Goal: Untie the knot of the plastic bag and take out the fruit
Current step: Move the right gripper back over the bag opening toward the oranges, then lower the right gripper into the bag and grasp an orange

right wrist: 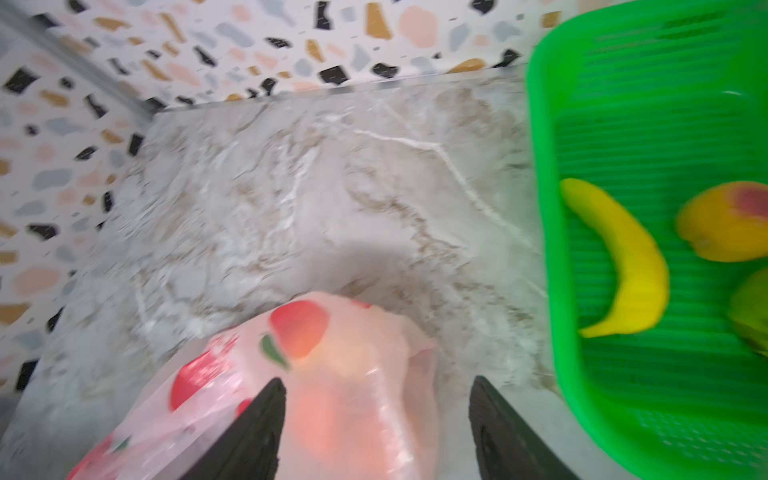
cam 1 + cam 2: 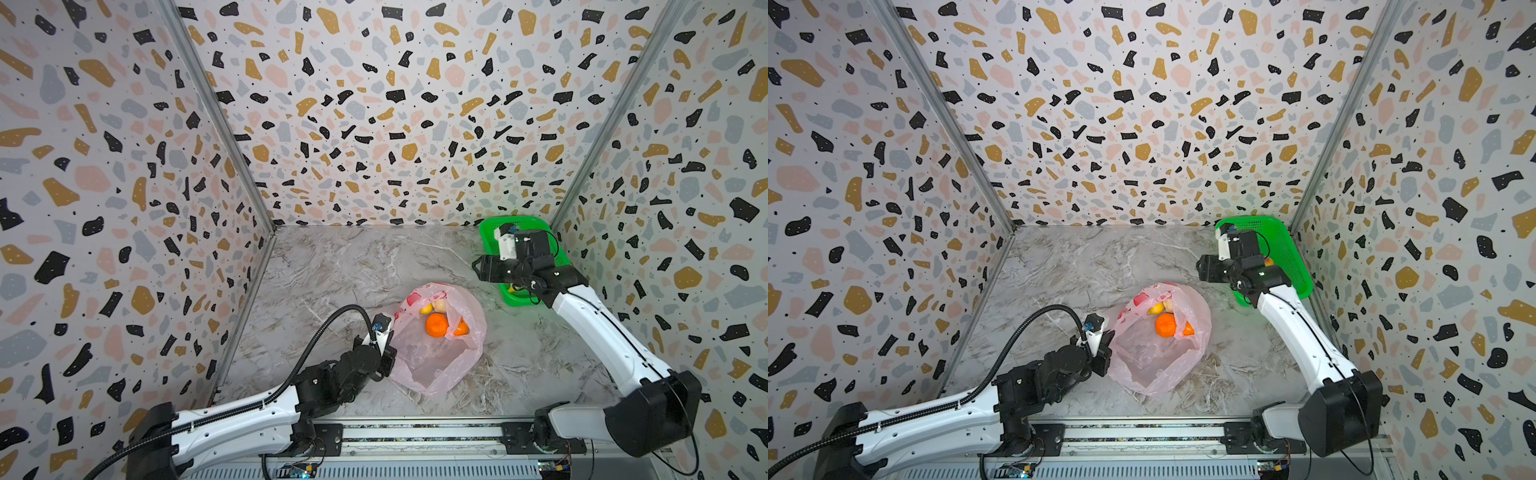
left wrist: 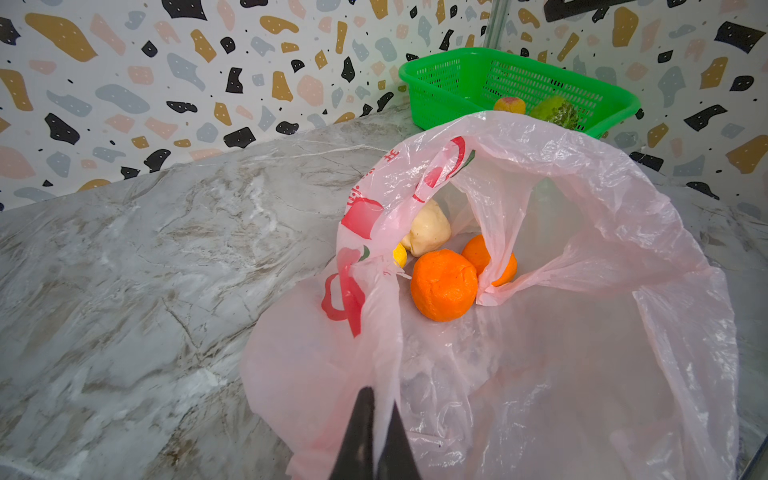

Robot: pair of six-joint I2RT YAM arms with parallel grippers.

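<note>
Right gripper (image 1: 376, 380) hung with its jaws wide apart and nothing between them, and we had it over the marble table (image 2: 332, 270), in the gap between the green basket (image 1: 540, 166) and the plastic bag (image 2: 436, 357). Across the way the left gripper (image 3: 380, 397) was clamped on the bag's rim, a fold of pink film pinched in its closed tips, propping the mouth up. No knot anywhere we could see; the mouth gaped.

And what a look inside from the left wrist! The big orange (image 3: 444, 284) sat right in the opening. The second orange (image 3: 478, 253) lay just beside it, half under a drooping flap, with the pale lump (image 3: 430, 228) and a yellow piece (image 3: 400, 255) by the printed wall. The banana (image 1: 631, 257), the peach (image 1: 727, 220) and the green ball (image 1: 752, 311) lay in the basket.

Now the part that mattered: in both top views the fruit in the bag lay from the open gripper toward the robot's base and toward the left arm, down inside the film. The left one touched the bag but was busy. The empty one was just beside the bag's far edge, so we judged the reach was its to make, big orange first.
</note>
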